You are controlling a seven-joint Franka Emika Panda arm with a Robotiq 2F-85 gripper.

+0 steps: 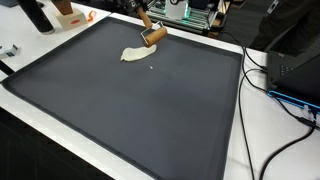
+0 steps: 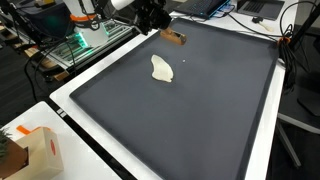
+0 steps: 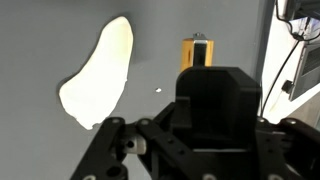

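My gripper (image 2: 151, 17) hovers over the far edge of a dark mat (image 2: 200, 110), with a small orange-brown hand roller. The roller is held above the mat and also shows in an exterior view (image 1: 153, 36) and in the wrist view (image 3: 197, 52). It is in the gripper, which holds it by the handle. A flat cream-white blob (image 2: 161, 69) lies on the mat beside the roller, and shows in the wrist view (image 3: 98, 75) too. The gripper body (image 3: 215, 115) fills the lower wrist view, and its fingertips are hidden.
The mat lies on a white table (image 1: 240, 130). Cables (image 1: 285, 95) and a black box (image 1: 295, 65) are at one side. A cardboard box (image 2: 35, 155) stands off a mat corner. Electronics and a green board (image 2: 75, 45) sit behind the far edge.
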